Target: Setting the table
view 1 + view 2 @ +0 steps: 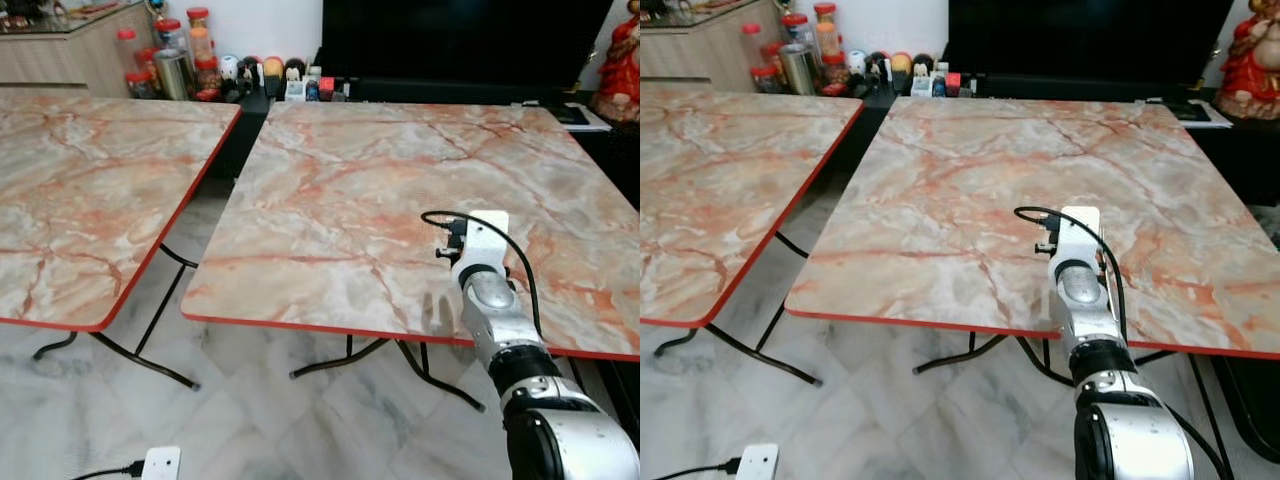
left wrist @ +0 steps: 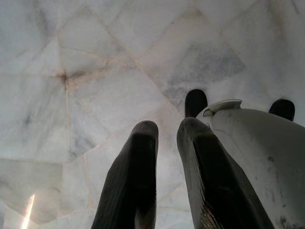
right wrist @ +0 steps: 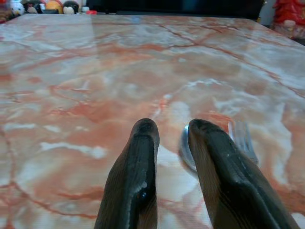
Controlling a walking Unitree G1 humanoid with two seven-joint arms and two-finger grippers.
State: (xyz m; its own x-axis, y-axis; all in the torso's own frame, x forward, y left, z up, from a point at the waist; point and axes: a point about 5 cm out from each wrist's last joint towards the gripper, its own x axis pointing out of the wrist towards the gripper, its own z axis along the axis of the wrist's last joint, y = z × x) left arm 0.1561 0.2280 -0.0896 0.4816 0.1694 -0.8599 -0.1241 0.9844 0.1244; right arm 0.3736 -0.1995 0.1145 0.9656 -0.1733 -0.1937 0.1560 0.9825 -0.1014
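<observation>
My right arm (image 1: pixel 490 290) reaches out over the front part of the marble table (image 1: pixel 350 180). In the right wrist view the right gripper (image 3: pixel 174 126) hovers low over the tabletop, its fingers slightly apart with nothing between them. Just past its fingertips a metal spoon (image 3: pixel 187 149) and a fork (image 3: pixel 243 136) lie side by side on the marble. The spoon's bowl is partly hidden behind one finger. In the head views the wrist covers the cutlery. My left gripper (image 2: pixel 169 126) hangs idle over the floor tiles, fingers close together.
A second marble table (image 1: pixel 80 180) stands to the left across a narrow gap. Jars (image 1: pixel 175 60) and small figures line the back wall beside a black TV cabinet (image 1: pixel 460 40). A red figurine (image 1: pixel 620 60) stands at the far right. A white power strip (image 1: pixel 160 463) lies on the floor.
</observation>
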